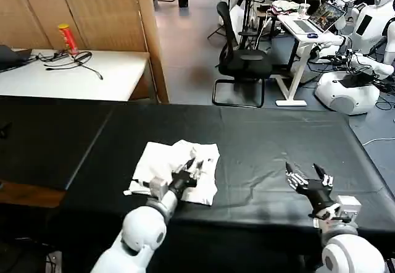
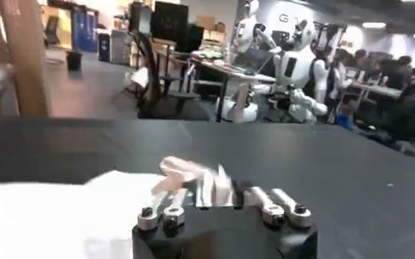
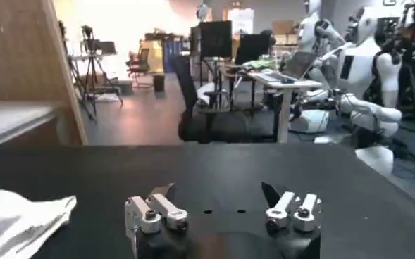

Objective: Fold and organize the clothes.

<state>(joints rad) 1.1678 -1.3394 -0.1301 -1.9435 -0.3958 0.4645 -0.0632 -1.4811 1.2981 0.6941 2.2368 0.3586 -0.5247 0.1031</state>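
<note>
Head view. Behind my work surface lay an open lab floor with a black office chair [image 1: 242, 60], a white side table [image 1: 74, 75] carrying a red can [image 1: 67, 38] and cables, and white robots [image 1: 361, 44] at the far right. The bench [image 1: 271, 137] before me was draped in black cloth. The white T-shirt [image 1: 176, 169] lay crumpled in a rough folded bundle on the near left part of the bench. My left pincer [image 1: 192, 169] rested on top of the shirt, its fingers amid the cloth; I could not tell from here whether cloth was pinched between them. My right pincer [image 1: 308, 177] hovered over bare black cloth at the near right, well apart from the shirt, its fingers spread.

Left wrist view. The left pincer [image 2: 193, 184] pointed across the bench [image 2: 320, 169] toward the chair [image 2: 158, 84] and the robots [image 2: 292, 67]. The T-shirt [image 2: 45, 211] spread white beneath and beside it. The fingertips [image 2: 175, 171] were blurred against a fold of cloth, so I could not tell whether they were clenched on it.

Right wrist view. The right pincer [image 3: 221, 193] stood released, its two dark fingertips [image 3: 270, 193] wide apart over the bare bench [image 3: 214, 169]. An edge of the T-shirt [image 3: 20, 218] showed off to one side, not touching the pincer.
</note>
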